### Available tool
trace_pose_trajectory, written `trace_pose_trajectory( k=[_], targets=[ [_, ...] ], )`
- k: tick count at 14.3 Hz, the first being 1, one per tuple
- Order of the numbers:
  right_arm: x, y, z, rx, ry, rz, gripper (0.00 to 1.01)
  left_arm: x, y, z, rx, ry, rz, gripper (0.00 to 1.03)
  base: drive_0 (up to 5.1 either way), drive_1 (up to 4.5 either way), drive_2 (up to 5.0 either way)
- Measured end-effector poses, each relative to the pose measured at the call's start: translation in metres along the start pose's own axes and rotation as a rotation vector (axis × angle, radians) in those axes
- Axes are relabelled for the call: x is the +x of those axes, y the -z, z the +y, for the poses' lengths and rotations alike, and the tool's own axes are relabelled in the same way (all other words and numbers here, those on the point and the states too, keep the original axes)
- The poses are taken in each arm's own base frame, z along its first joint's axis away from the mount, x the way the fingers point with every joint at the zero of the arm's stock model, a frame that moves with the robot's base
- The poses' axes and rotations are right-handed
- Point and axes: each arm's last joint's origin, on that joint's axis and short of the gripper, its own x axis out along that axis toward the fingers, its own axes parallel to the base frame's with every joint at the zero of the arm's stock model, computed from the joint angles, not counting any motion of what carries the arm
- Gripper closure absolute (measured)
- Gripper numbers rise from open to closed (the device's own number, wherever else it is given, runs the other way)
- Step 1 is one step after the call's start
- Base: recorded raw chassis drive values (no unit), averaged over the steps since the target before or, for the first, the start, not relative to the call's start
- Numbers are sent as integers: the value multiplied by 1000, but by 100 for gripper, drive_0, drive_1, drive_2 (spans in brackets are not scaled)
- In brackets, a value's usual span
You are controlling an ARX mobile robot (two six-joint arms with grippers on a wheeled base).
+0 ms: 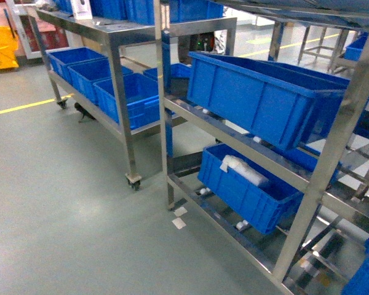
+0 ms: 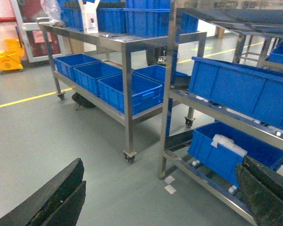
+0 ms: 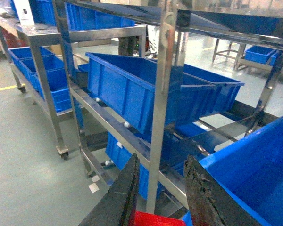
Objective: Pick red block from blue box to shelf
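Steel shelf (image 3: 158,94) post fronts fingers (image 3: 127,188) pinching red block (image 3: 153,219).

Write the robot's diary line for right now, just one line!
right claw: holding red block | left claw: open, empty | shelf: ahead | block not placed

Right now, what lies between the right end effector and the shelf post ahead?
Nothing: the right wrist view shows a bare stretch from right end effector to shelf post; the red block sits between its fingers.
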Motion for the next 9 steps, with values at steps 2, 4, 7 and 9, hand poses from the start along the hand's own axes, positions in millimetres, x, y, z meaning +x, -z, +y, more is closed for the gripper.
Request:
trace_pose_trajectory(
  k=[2,4,7,9],
  targets=[
    [0,0,0,0,0,0,76,0,0,0,0,0,0,5,-153,-153,-153],
    [0,0,0,0,0,0,76,0,0,0,0,0,0,5,-154,-154,-154],
    [0,0,0,0,0,0,76,0,0,0,0,1,0,5,-170,-170,-170],
    [0,0,0,0,0,0,76,0,0,0,0,0,0,5,-155,-155,-155]
  ],
)
